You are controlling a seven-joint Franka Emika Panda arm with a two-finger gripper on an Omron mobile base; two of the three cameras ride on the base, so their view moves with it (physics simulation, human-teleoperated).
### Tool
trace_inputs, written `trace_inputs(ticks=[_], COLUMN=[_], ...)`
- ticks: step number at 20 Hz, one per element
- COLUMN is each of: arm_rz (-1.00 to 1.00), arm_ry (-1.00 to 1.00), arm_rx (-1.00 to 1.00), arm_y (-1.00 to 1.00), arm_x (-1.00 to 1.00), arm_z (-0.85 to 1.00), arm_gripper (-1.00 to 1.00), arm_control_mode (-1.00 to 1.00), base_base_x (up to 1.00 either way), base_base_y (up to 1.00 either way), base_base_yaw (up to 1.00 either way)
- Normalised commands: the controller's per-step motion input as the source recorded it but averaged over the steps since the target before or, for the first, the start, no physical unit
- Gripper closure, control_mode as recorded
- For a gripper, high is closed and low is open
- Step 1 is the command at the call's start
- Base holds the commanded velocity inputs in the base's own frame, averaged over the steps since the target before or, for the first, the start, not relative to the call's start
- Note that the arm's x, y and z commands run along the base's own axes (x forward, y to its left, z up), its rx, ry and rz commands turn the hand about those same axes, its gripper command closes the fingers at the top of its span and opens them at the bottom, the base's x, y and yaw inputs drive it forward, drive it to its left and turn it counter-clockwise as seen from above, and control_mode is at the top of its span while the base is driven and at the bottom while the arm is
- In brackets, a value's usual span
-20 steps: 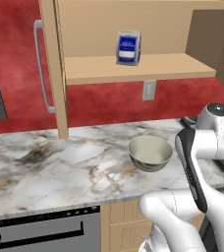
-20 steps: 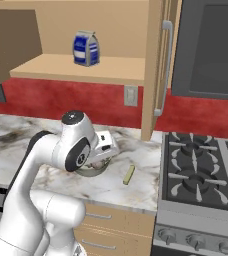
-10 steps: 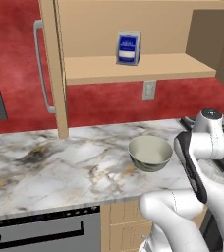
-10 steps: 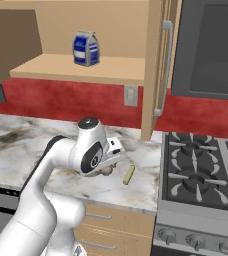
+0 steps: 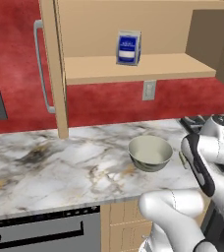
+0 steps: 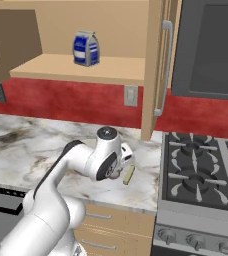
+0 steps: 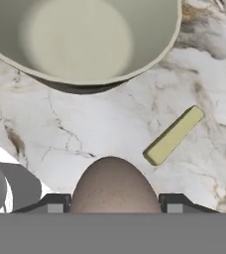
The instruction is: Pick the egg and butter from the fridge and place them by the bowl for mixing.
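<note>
One butter (image 7: 173,135) stick lies diagonally beside bowl (image 7: 85,44).

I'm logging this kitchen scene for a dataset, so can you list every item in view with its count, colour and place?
bowl: 1, pale grey-green, on the marble counter below the open shelf.
butter: 1, pale yellow stick, lying flat on the counter beside the bowl, apart from it.
egg: 1, brownish-tan, between the gripper fingers, above the counter near the bowl.
carton: 1, blue and white, standing on the wooden shelf.
counter: 1, white-grey marble.
stove: 1, dark grates on grey, next to the counter.
wall outlet: 1, pale grey, on the red wall under the shelf.
oven door: 1, grey with a black handle, under the counter.
gripper: 1, dark fingertips, shut on the egg.
</note>
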Motion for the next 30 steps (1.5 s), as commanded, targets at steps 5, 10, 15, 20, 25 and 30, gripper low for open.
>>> trace_inputs(ticks=[5,10,15,20,25,30], arm_rz=[0.01,0.00,0.06,0.08,0.06,0.05], arm_ry=[0.00,0.00,0.01,0.00,0.01,0.06], arm_rx=[0.03,0.04,0.03,0.02,0.01,0.01], arm_y=[0.00,0.00,-0.06,-0.03,0.00,0.00], arm_x=[0.42,0.38,0.11,0.13,0.11,0.11], arm_z=[-0.21,-0.24,-0.32,-0.27,-0.20,-0.16], arm_gripper=[1.00,1.00,1.00,1.00,1.00,1.00], arm_control_mode=[-1.00,-1.00,-1.00,-1.00,-1.00,-1.00], base_base_x=[0.00,0.00,0.00,0.00,0.00,0.00], base_base_y=[0.00,0.00,0.00,0.00,0.00,0.00], base_base_yaw=[0.00,0.00,0.00,0.00,0.00,0.00])
